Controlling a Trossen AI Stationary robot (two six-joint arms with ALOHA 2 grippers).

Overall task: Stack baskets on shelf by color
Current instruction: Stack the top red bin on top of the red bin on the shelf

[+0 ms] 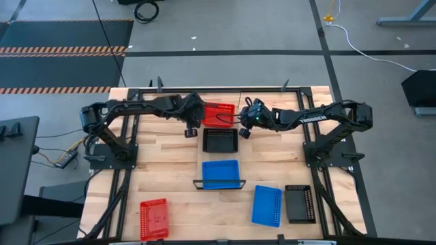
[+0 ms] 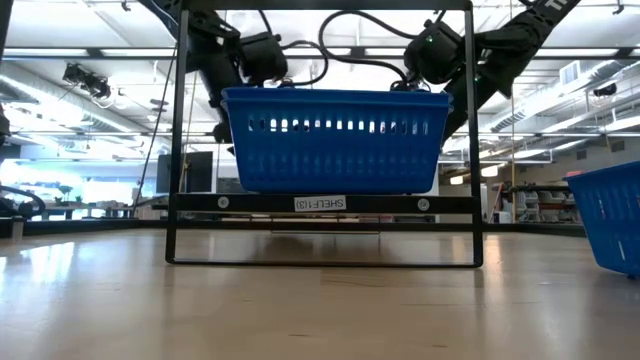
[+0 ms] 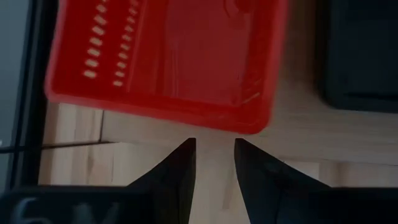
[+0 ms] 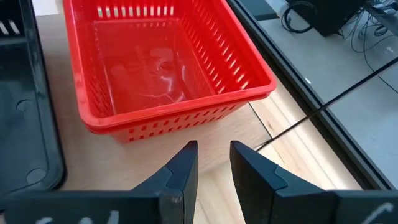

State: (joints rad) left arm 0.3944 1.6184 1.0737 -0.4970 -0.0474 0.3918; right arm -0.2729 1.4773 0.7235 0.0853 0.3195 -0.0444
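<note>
From above, the right arm's forearm carries white lettering that reads as "TROSSEN". The landmark is the shelf (image 1: 219, 184), a narrow light-wood strip with a thin black frame at its near end, running down the middle of the planked table (image 1: 163, 163). On the shelf a blue basket (image 1: 221, 173) sits at the framed end, a black basket (image 1: 221, 140) beyond it, and a red basket (image 1: 218, 113) at the far end. Off the shelf, a second red basket (image 1: 154, 218) lies to its near left, and a second blue basket (image 1: 266, 205) and second black basket (image 1: 300, 203) lie side by side to its near right. All are shallow plastic rectangles with slotted sides. The left gripper (image 1: 191, 131) hangs just left of the shelf's far end, the right gripper (image 1: 244, 131) just right of it; neither touches a basket here.

At table height, the shelf's black frame bears a white tag reading "SHELF-1(3)". The blue basket (image 2: 335, 138) stands inside the frame, and both arms hang dark behind it.

The left wrist camera shows the red basket (image 3: 168, 62) past its two dark fingers (image 3: 180, 174), which stand a narrow gap apart, holding nothing.

The right wrist camera shows the red basket (image 4: 168, 68), glossy inside, with a single rim; its fingers (image 4: 180, 171) likewise stand slightly apart and empty, short of the basket wall.
</note>
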